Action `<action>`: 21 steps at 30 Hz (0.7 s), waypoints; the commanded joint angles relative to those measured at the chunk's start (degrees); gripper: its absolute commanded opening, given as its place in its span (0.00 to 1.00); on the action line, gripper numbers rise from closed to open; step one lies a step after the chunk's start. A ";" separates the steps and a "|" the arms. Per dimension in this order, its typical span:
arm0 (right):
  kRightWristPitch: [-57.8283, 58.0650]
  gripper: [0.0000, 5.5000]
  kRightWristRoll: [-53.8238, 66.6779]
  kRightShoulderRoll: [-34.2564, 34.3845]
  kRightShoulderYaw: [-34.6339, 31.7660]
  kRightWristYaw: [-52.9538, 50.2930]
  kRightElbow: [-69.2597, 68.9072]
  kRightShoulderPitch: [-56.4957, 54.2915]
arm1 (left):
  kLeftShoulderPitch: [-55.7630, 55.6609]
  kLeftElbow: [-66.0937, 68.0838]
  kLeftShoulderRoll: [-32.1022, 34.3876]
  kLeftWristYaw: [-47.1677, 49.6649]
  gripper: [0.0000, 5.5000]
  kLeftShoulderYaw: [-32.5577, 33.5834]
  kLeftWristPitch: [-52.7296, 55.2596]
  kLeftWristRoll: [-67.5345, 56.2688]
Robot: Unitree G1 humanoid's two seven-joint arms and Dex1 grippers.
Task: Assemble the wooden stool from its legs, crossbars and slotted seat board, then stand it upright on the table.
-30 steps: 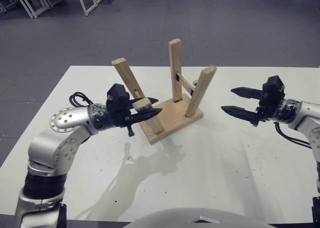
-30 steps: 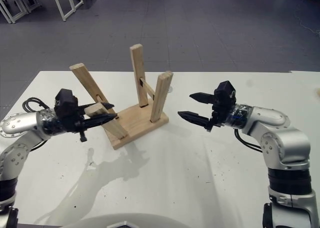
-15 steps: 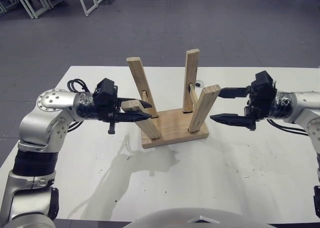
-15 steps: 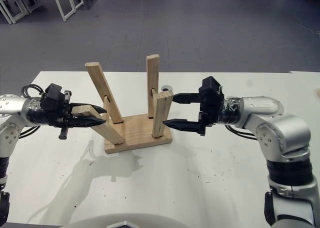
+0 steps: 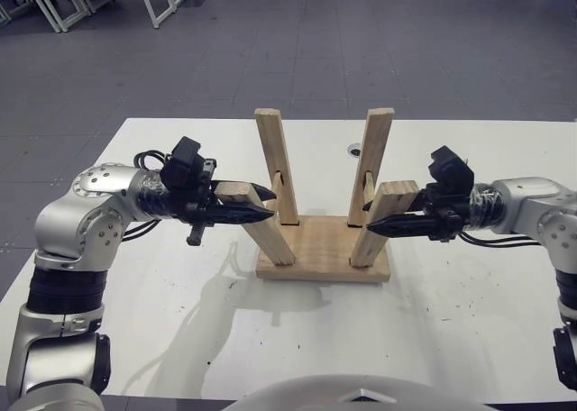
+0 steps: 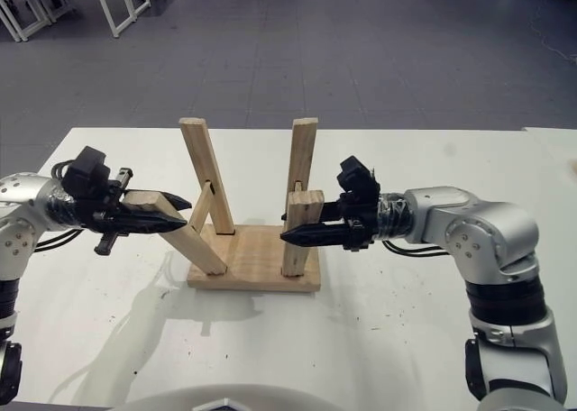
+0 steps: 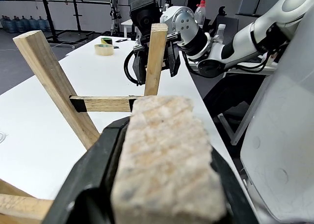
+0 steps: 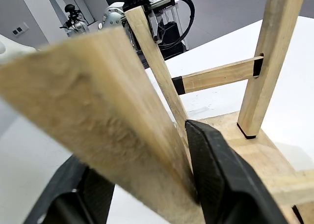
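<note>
On the white table (image 5: 451, 330) the pale wooden stool (image 5: 311, 247) sits upside down, its flat rectangular seat board (image 5: 329, 265) on the tabletop and its four legs pointing up. The left gripper (image 5: 261, 204) is clenched on the top end of the slanting near left leg (image 5: 272, 238); the right gripper (image 5: 377, 220) is clamped on the near right leg (image 5: 395, 195). Behind them rise the far left leg (image 5: 275, 163) and the far right leg (image 5: 374, 154); a thin crossbar (image 7: 100, 103) spans between two legs.
</note>
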 commanded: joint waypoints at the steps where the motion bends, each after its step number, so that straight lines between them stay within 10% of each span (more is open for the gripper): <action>1: 11.24 0.32 14.24 -0.16 -5.67 -6.68 -1.41 1.27 | 3.15 -2.85 3.54 0.17 0.23 1.46 12.18 -7.92; 8: 22.01 0.31 32.94 1.88 -6.32 -34.91 23.50 -8.33 | -5.84 8.06 1.50 21.58 0.23 6.24 37.33 -21.33; 21: 26.90 0.61 24.54 7.45 -7.08 -39.62 44.41 -18.42 | -23.12 35.28 -7.66 31.88 0.54 6.38 46.57 -12.37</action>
